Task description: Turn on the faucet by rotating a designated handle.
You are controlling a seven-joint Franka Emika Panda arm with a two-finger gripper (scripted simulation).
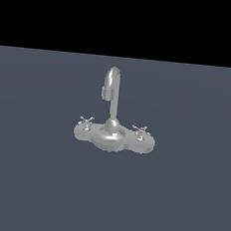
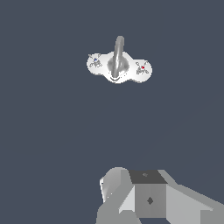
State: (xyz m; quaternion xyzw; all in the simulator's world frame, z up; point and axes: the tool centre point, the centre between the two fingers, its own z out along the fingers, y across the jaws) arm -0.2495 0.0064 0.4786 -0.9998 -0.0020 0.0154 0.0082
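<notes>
While the gripper is out of the exterior view, the faucet [image 1: 113,122] stands alone on the grey surface [image 1: 31,179].
Exterior view: the handle [image 1: 86,120] sits on the lobed base at the exterior view's left of the spout; the red-marked knob [image 1: 141,129] sits at the right. Wrist view: the gripper [image 2: 148,199] shows only its grey body, so finger spacing cannot be determined. Faucet [image 2: 118,61] and handle [image 2: 95,61] lie well apart from it, ahead of it.

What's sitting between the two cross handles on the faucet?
The gooseneck spout rises between the plain handle and the red-marked handle, clearest in the exterior view.
</notes>
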